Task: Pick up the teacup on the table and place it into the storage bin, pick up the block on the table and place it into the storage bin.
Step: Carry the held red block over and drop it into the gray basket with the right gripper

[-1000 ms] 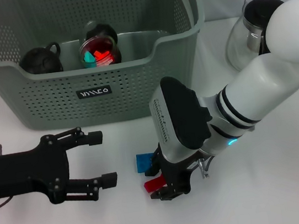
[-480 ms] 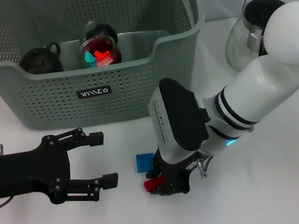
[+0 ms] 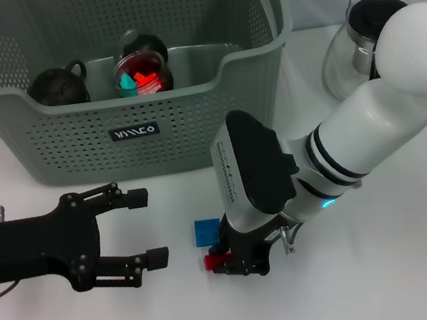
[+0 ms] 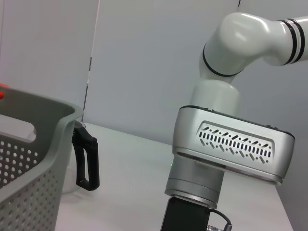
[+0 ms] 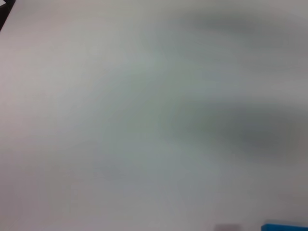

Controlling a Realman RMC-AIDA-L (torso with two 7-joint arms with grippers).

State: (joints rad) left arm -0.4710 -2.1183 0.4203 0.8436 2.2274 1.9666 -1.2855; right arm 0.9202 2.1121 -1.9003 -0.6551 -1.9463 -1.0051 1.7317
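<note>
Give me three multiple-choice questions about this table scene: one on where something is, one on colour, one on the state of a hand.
1. Where is the blue block?
A. on the table before the storage bin
B. inside the bin
C. in the left hand

2. What colour is the block at the right hand?
A. green
B. red
C. yellow

3. How is the left hand?
A. shut on a cup
B. inside the bin
C. open and empty

Key: 1 A, it lies on the white table; 2 B, red block shows at its fingertips; 3 C, fingers spread, nothing between.

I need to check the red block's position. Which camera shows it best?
The head view: the red block lies at the right gripper. The left wrist view misses it; the right wrist view shows no red block.
</note>
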